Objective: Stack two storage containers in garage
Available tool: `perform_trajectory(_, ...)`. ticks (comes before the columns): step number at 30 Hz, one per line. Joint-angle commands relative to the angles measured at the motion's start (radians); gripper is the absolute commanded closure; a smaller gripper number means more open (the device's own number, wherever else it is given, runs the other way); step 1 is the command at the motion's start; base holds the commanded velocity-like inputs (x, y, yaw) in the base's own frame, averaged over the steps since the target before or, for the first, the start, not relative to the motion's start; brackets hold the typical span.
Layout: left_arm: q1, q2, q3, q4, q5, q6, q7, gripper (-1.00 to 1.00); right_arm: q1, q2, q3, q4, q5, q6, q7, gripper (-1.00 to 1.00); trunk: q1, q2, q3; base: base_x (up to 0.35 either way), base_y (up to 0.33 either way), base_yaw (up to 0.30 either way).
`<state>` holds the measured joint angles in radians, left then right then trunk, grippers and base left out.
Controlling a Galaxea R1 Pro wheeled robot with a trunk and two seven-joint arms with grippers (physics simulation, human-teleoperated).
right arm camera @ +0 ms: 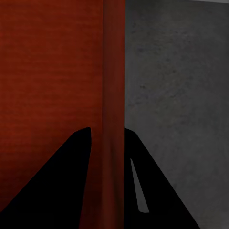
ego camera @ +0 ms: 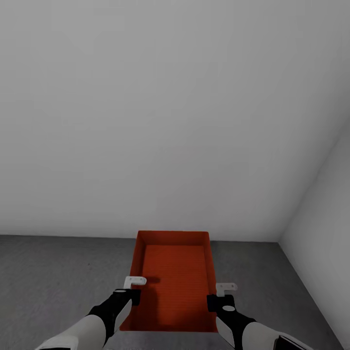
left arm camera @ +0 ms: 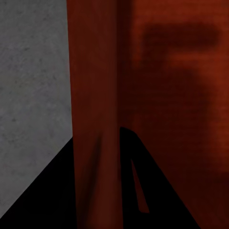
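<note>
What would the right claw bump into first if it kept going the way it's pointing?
The right claw already straddles the bin wall, one finger inside and one outside. Going straight on, it would slide down along that wall; beyond it looks like the grey floor, though depth is hard to judge.

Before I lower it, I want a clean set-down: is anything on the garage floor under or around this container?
Nothing visible. The orange-red container hangs between the left gripper and right gripper, each astride a side wall. The grey concrete floor beside it looks bare up to the white walls; underneath is hidden.
</note>
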<state>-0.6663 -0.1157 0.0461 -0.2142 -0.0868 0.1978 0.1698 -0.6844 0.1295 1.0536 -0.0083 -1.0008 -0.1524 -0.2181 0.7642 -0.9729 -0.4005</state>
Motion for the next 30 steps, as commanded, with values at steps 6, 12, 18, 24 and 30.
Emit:
perform_trajectory(6,0.001,-0.002,-0.029,0.007,0.014,0.005,-0.013,1.0,-0.001,0.001,0.0,0.001,-0.009,-0.007,-0.027,1.0,0.023,-0.043,-0.03,0.0,0.0,0.0)
perform_trajectory(12,0.001,-0.002,-0.029,0.007,0.014,0.005,-0.012,1.0,-0.001,0.001,0.0,0.001,-0.009,-0.007,-0.027,1.0,0.046,-0.085,-0.058,0.0,0.0,0.0)
perform_trajectory(18,0.001,-0.002,-0.029,0.007,0.014,0.005,-0.013,1.0,-0.001,0.001,-0.001,0.001,-0.009,-0.007,-0.027,1.0,0.069,-0.127,-0.087,0.0,0.0,0.0)
perform_trajectory(24,0.001,-0.002,-0.029,0.007,0.014,0.005,-0.012,1.0,-0.001,0.001,0.0,0.001,-0.009,-0.006,-0.027,1.0,0.092,-0.169,-0.115,0.0,0.0,0.0)
perform_trajectory(30,0.001,-0.002,-0.029,0.007,0.014,0.005,-0.012,1.0,-0.001,0.001,0.0,0.001,-0.009,-0.007,-0.027,1.0,0.115,-0.211,-0.143,0.0,0.0,0.0)
